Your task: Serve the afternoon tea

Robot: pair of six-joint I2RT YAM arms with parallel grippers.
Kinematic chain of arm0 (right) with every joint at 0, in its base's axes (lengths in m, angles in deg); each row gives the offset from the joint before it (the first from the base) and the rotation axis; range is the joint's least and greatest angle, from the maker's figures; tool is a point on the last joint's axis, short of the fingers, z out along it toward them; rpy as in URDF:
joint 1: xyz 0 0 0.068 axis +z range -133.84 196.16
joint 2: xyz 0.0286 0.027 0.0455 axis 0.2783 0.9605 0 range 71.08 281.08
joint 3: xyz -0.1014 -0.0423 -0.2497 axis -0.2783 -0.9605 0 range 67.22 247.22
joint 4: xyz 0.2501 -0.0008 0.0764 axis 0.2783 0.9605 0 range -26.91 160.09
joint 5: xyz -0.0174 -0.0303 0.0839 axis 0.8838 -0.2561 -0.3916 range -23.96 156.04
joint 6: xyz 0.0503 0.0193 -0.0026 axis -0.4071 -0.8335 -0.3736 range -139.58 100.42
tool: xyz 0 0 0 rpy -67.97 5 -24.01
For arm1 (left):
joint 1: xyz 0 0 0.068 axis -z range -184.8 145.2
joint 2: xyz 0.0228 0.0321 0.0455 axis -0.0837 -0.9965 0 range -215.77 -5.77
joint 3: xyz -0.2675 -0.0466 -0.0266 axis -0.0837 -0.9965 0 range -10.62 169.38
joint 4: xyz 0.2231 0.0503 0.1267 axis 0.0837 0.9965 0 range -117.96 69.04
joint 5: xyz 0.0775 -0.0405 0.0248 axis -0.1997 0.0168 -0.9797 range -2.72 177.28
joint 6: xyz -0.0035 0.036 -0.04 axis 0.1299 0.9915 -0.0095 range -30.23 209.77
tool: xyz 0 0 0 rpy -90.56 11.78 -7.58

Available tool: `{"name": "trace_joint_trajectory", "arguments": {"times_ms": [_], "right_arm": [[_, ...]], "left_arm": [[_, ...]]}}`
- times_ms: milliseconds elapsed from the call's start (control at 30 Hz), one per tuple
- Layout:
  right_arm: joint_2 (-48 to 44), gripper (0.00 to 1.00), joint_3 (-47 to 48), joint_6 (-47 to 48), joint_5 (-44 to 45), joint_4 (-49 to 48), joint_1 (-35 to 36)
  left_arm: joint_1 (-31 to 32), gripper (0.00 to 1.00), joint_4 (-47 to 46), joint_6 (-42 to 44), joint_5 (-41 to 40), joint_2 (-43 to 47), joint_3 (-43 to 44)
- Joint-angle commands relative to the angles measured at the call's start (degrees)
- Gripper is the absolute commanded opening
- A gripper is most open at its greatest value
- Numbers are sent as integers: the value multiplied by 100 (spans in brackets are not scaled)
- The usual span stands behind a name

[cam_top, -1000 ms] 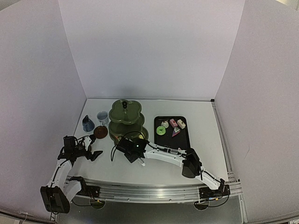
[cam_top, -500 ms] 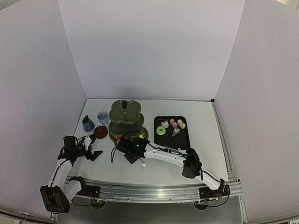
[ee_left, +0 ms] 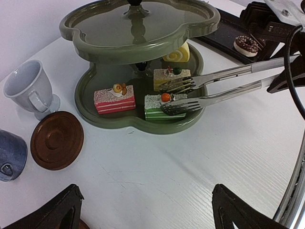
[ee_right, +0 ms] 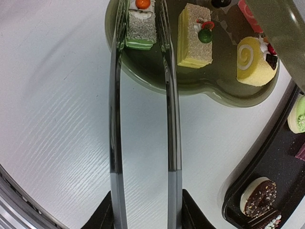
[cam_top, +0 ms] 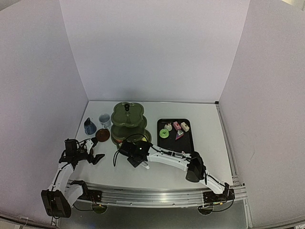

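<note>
Tongs (ee_right: 170,119) easing off the green cake (ee_right: 141,26) on the lowest tier of the stand (ee_left: 119,125)

The right gripper (ee_right: 145,212) is pinching the tongs, whose tips are straddling the cake at the upper left of its wrist frame. The left gripper (ee_left: 145,205) is hanging spread over the surface (ee_left: 157,167). A tine catching the cake on withdrawal could be dragging or tipping it. Against a second ago, both arms are sitting almost unchanged, with the tongs spreading slightly.

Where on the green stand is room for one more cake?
On the olive-green scalloped stand, the upper tier is bare. Below, the lobe behind the pink layered cake, toward the pale cup, is free. Crowded around the green cake, yellow square cake and metal tongs.
</note>
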Motion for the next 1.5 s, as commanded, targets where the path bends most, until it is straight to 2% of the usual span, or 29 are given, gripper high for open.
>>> {"name": "trace_joint_trajectory", "arguments": {"times_ms": [0, 500, 667, 767, 833, 933, 1033, 1167, 1233, 1467], "right_arm": [[-315, 37, 308, -51, 153, 19, 40], [-1251, 36, -573, -278, -277, 21, 40], [-1509, 36, -866, -346, -469, 21, 40], [-1703, 36, -1148, -388, -500, 22, 36], [-1805, 35, -1337, -413, -578, 21, 32], [-1961, 35, -1508, -448, -788, 16, 34], [-2137, 35, -1773, -467, -885, 22, 28], [-2346, 34, -2013, -465, -873, 21, 17], [-2397, 34, -2051, -455, -903, 22, 6], [-2529, 34, -2185, -409, -865, 10, -18]], "left_arm": [[-15, 95, -139, -49, 47, 25, -51], [-8, 95, -162, 135, 188, -6, 17], [-11, 95, -638, 757, 368, 48, 282], [17, 95, -893, 1704, 392, -129, 589], [39, 95, -1294, 1751, 341, -341, 842], [41, 96, -1377, 903, 476, -796, 1755], [43, 96, -1183, 176, 1157, -1090, 2564], [130, 98, -1326, -1269, 1906, -1609, 3649], [338, 99, -1055, -1405, 2035, -1989, 4292], [1364, 99, 755, -1139, 1375, -3467, 6595]]}}
